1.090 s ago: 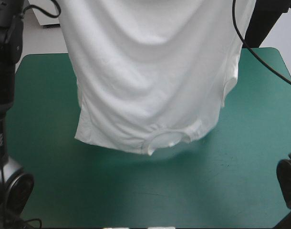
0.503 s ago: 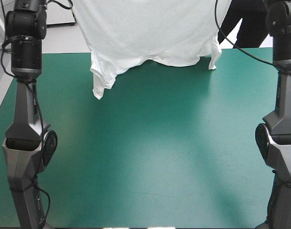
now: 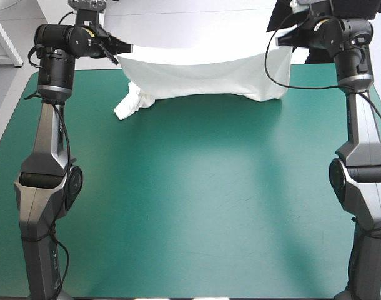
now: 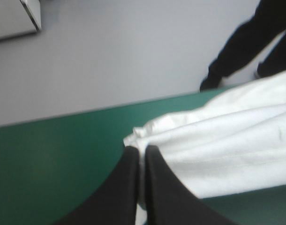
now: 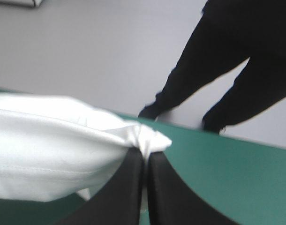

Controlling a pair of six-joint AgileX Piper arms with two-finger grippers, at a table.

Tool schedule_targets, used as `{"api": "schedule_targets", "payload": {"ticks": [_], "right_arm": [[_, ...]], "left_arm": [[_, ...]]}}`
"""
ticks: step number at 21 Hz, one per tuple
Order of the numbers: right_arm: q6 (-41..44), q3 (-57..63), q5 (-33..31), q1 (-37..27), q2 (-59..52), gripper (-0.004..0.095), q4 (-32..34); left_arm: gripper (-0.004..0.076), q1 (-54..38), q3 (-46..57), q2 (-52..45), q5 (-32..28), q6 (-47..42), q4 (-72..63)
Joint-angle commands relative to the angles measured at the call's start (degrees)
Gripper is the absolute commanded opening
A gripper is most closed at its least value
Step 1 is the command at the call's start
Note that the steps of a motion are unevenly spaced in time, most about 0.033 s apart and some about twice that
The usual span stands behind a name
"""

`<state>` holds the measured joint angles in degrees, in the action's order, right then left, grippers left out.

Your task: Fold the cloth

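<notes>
The white T-shirt (image 3: 206,78) hangs stretched between both grippers over the table's far edge, its lower part resting on the teal-green cover. A crumpled sleeve (image 3: 129,104) lies on the cover at the shirt's left end. My left gripper (image 3: 128,48) holds the shirt's left corner; in the left wrist view its black fingers (image 4: 129,187) are all but shut on the T-shirt (image 4: 227,145). My right gripper (image 3: 280,40) holds the right corner; in the right wrist view the gripper (image 5: 145,157) pinches the T-shirt (image 5: 54,150).
The teal-green table (image 3: 197,206) stretches wide and bare from the shirt toward the near edge. Both arms stand tall at the left and right sides of the table.
Both grippers have swung the shirt away from the camera and down toward the far edge. Earlier it hung high and filled the view; now its lower part touches the cover.
</notes>
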<state>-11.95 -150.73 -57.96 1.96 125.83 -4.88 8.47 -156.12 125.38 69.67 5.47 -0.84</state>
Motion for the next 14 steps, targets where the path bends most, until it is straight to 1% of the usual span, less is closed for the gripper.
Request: {"api": "schedule_targets", "payload": {"ticks": [1,3,5,7,8,9,10,11,13,14], "right_arm": [[-1.51,6.92,-0.83,-0.42,-5.95,-0.0013,-1.70],[-2.63,12.73,-2.19,-0.42,-7.92,-0.0012,-2.43],[-3.53,21.49,-2.61,-0.53,-11.42,-0.0012,-2.56],[-3.53,29.21,-2.63,-0.53,-15.28,-0.0013,-2.81],[-3.53,34.22,-3.07,-0.53,-18.16,-0.0013,-2.81],[-3.53,37.10,-3.39,-0.53,-19.65,-0.0013,-2.92],[-3.53,42.42,-3.65,-0.42,-22.40,-0.0013,-2.93],[-3.53,45.46,-3.81,-0.41,-23.90,-0.0013,-2.93],[-3.53,57.33,-4.20,-0.41,-29.96,-0.0013,-2.83],[-3.97,60.35,-4.08,-0.41,-31.41,-0.0013,-2.83]], "left_arm": [[-0.0022,-0.09,2.06,-3.56,4.16,-0.08,-2.64],[-0.0022,-0.09,6.02,-4.96,4.16,0.50,-5.27],[-0.0022,-0.09,14.02,-8.20,4.16,1.11,-8.49],[-0.0022,-0.09,25.46,-13.06,4.16,1.18,-8.59],[-0.0022,-0.09,32.46,-17.16,4.16,1.55,-9.47],[-0.0022,-0.09,36.19,-19.29,4.16,1.56,-9.73],[-0.0022,-0.09,42.68,-22.98,4.16,2.49,-10.14],[-0.0022,-0.09,46.16,-24.89,4.16,2.75,-10.24],[-0.0022,-0.09,58.85,-30.52,4.04,3.94,-10.74],[-0.0022,-0.09,62.02,-31.79,4.04,4.05,-11.03]]}}
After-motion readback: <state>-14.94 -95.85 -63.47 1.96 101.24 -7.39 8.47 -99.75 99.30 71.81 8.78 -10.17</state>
